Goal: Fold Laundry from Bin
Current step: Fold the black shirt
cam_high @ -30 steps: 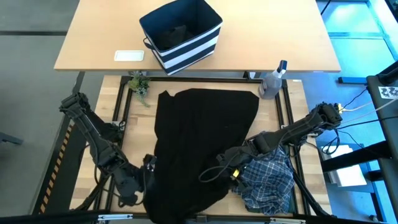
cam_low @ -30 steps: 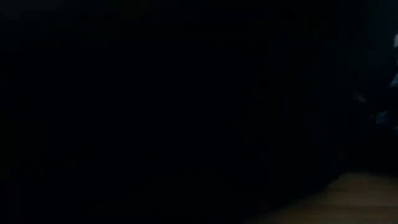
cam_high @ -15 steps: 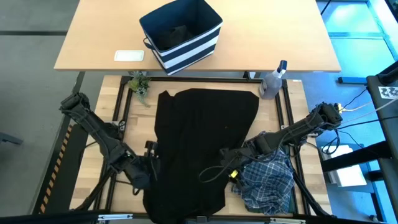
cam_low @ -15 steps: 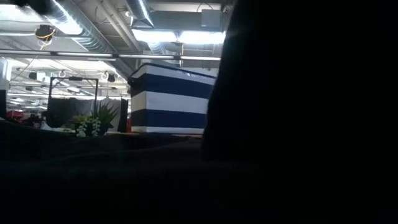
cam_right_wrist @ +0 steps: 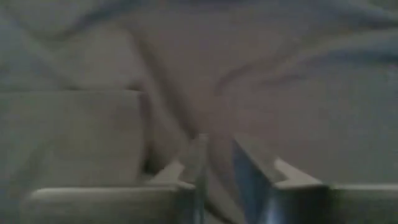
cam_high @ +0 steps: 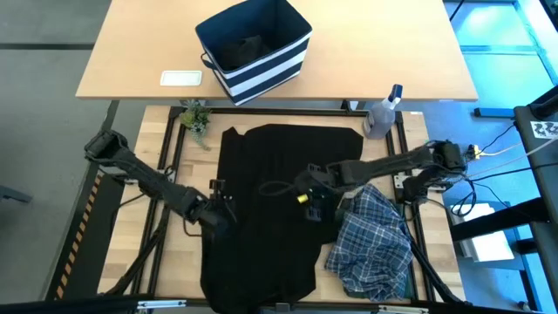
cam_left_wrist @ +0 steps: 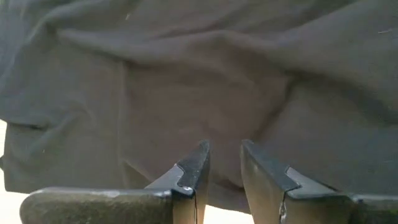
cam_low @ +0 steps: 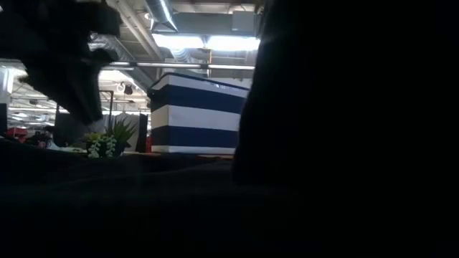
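Spray bottle (cam_high: 382, 115) — plant sprig (cam_high: 195, 117) — white card (cam_high: 181, 78)

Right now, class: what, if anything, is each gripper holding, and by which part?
Neither is holding anything. Both the left gripper and the right gripper hover above the spread black garment, fingers nearly together; no cloth shows pinched.

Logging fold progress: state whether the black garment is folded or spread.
Spread. The black garment lies open across the table's middle, not folded into a compact stack. Left gripper at its edge, right gripper over it.
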Controlling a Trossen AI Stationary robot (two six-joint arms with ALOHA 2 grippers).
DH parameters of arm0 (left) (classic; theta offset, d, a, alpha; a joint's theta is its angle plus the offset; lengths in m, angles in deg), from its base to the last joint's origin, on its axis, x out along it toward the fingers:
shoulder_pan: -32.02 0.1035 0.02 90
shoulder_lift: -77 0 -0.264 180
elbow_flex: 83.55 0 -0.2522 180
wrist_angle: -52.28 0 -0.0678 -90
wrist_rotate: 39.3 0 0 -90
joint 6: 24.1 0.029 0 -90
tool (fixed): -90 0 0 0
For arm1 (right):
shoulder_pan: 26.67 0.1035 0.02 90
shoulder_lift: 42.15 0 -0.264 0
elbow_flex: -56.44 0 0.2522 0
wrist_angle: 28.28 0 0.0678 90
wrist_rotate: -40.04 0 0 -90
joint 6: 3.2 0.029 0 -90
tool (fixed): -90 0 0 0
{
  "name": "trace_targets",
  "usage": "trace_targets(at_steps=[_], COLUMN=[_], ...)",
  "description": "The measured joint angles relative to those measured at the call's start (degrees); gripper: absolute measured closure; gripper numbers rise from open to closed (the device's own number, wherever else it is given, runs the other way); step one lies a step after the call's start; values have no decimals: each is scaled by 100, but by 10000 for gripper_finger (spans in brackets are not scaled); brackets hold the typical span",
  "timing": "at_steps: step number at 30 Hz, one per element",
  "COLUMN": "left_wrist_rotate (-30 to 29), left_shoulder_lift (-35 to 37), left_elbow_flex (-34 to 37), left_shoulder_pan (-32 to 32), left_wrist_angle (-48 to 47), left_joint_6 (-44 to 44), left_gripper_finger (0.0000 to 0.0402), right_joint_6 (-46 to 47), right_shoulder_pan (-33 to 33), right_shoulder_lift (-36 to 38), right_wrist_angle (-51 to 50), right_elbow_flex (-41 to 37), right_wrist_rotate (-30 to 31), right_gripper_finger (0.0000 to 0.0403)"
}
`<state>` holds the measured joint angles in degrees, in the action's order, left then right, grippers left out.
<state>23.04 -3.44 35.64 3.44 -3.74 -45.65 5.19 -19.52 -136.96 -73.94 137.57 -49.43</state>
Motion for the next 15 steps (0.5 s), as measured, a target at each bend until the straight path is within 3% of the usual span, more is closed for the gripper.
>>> trace_targets(at_steps=[5,15], left_wrist_rotate=[48,579], left_shoulder_lift=[0,0], left_elbow_flex=[350,827], left_shoulder_pan=[545,1338], left_wrist_angle=[308,654], left_joint_6=[121,127], left_gripper_finger=[317,317], right_joint_6=[-237,-266], right_shoulder_pan=[-466,-852], right_shoulder_lift=[-450,-1148], right_wrist_angle=[6,29], right_elbow_flex=[-3,-7], right_wrist_rotate=[-197,-464], right_gripper_finger=[396,379])
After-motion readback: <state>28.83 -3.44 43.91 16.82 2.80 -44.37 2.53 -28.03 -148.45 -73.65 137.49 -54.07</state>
